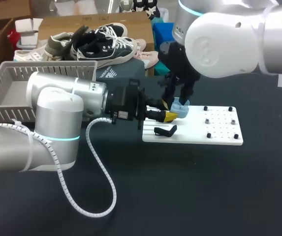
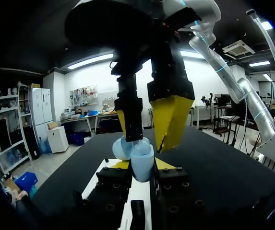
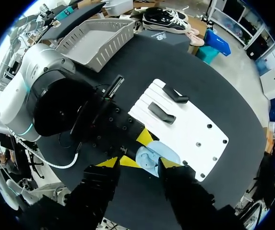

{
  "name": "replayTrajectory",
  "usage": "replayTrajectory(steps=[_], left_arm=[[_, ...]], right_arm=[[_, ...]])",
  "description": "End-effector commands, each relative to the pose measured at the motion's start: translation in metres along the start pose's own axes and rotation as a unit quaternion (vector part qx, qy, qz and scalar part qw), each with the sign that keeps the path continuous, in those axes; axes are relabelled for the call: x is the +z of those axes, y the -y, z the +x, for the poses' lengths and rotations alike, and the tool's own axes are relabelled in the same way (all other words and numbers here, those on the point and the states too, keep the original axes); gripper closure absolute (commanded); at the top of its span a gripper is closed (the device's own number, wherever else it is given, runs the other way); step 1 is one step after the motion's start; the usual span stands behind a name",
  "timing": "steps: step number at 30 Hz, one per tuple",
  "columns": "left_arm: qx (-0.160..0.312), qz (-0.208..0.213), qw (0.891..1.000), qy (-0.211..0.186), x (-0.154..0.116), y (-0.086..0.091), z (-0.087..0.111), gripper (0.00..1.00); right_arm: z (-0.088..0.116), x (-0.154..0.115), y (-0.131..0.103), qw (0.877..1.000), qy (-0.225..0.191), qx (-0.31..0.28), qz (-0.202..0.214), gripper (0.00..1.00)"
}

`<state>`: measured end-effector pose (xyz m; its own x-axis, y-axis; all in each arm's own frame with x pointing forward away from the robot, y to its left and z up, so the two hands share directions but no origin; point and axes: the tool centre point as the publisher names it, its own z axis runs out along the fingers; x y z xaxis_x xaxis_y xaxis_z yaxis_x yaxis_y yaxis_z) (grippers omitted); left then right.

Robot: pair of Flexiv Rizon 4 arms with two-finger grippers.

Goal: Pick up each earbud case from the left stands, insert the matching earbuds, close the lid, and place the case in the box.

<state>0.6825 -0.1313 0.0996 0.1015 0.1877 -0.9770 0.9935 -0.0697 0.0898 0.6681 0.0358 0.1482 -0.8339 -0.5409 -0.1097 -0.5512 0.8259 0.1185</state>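
Earbud case (image 1: pixel 181 109), pale blue, held in the air just above a white board (image 1: pixel 222 132), at about 1 o'clock from the middle of the dark surface (image 1: pixel 180 196). Nearest us, our left arm comes in from 8 o'clock, low and level. On the board's 9 o'clock end, just this side of the case, lie two black stands (image 3: pixel 162 113), both bare. The left gripper (image 2: pixel 141 165) has its jaws clamped on the case's lower part, one yellow tip on each side. Above it, our right arm drops in from 1 o'clock and the right gripper (image 3: pixel 141 164) straddles the same case from the top. We cannot tell whether its jaws press on the case or merely flank it. The left wrist view shows two rounded lobes, perhaps body and raised lid; we cannot be sure. Farthest off, at 10 o'clock, sits the grey basket (image 1: pixel 13 81) that serves as the box.

We judge the step to be steadying the case between both arms for loading and shutting. Done well, the left grip holds firm and low, leaving the lid free. The right works straight down and slowly, since the yellow tips stand very close and could knock together.
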Motion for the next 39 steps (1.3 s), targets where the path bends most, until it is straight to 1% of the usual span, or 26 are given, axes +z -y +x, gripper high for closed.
replayTrajectory(steps=[1,2,5,7,8,9,15,18,24,28,31,32,36,39], left_arm=[[0.001,-0.002,1.000,0.000,0.000,0.001,0.000,1.00],[0.001,-0.002,1.000,0.000,0.000,0.001,0.000,1.00],[0.001,-0.002,1.000,0.000,0.000,0.001,0.000,1.00],[0.001,-0.002,1.000,0.000,0.000,0.001,0.000,1.00],[0.001,-0.002,1.000,0.000,0.000,0.001,0.000,1.00],[0.001,-0.002,1.000,0.000,0.000,0.001,0.000,1.00],[0.001,-0.002,1.000,0.000,0.000,0.001,0.000,1.00],[0.001,-0.002,1.000,0.000,0.000,0.001,0.000,1.00],[0.001,-0.002,1.000,0.000,0.000,0.001,0.000,1.00],[0.001,-0.002,1.000,0.000,0.000,0.001,0.000,1.00],[0.001,-0.002,1.000,0.000,0.000,0.001,0.000,1.00],[0.001,-0.002,1.000,0.000,0.000,0.001,0.000,1.00],[0.001,-0.002,1.000,0.000,0.000,0.001,0.000,1.00],[0.001,-0.002,1.000,0.000,0.000,0.001,0.000,1.00]], right_arm=[[0.005,-0.010,-0.004,1.000,0.004,-0.002,-0.001,0.45],[0.006,-0.013,-0.004,1.000,0.008,-0.003,-0.003,0.42],[0.009,-0.021,-0.001,1.000,0.018,0.005,-0.008,0.25],[0.010,-0.026,0.004,1.000,0.023,0.017,-0.005,0.17],[0.009,-0.027,0.008,0.999,0.024,0.024,-0.003,0.05],[0.009,-0.028,0.013,0.999,0.025,0.034,0.000,0.00],[0.000,-0.028,0.042,0.993,0.027,0.117,0.020,0.00],[-0.005,-0.028,0.054,0.989,0.036,0.144,0.020,0.00],[-0.015,-0.027,0.070,0.985,0.040,0.163,0.026,0.00],[-0.023,-0.019,0.082,0.984,0.034,0.174,0.030,0.00],[-0.027,-0.013,0.085,0.983,0.031,0.177,0.029,0.00],[-0.028,-0.011,0.086,0.982,0.032,0.181,0.037,0.00],[-0.032,-0.002,0.090,0.983,0.028,0.181,0.032,0.00],[-0.032,0.003,0.091,0.982,0.025,0.184,0.031,0.00]])
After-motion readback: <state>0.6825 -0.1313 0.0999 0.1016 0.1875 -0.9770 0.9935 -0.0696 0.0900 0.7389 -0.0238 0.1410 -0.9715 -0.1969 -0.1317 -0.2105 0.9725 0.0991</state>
